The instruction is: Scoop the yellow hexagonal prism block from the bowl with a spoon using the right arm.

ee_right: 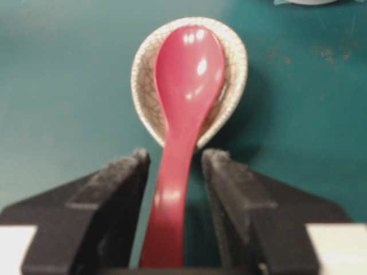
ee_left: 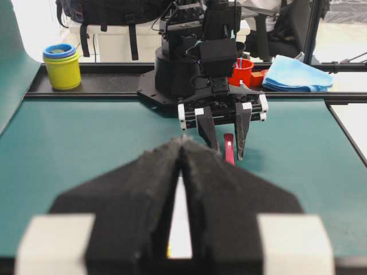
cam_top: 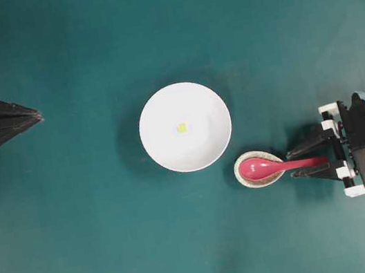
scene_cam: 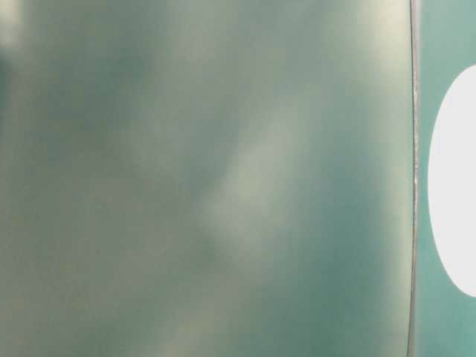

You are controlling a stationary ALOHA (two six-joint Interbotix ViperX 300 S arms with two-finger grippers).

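The white bowl (cam_top: 205, 143) sits mid-table with the tiny yellow hexagonal prism block (cam_top: 182, 127) near its centre. To its lower right, the red spoon (cam_top: 271, 165) lies with its scoop in a speckled spoon rest (cam_top: 246, 180) and its handle pointing right. My right gripper (cam_top: 310, 160) is open, one finger on each side of the handle (ee_right: 172, 200), with a gap showing on both sides. In the right wrist view the scoop (ee_right: 189, 74) fills the rest (ee_right: 232, 63). My left gripper (cam_top: 39, 117) is shut and empty at the far left edge.
In the left wrist view a yellow cup with a blue rim (ee_left: 62, 69), a red cup (ee_left: 243, 71) and a blue cloth (ee_left: 295, 74) stand beyond the table's far rail. The table-level view is blurred, with a white rounded shape (scene_cam: 455, 178) at its right edge.
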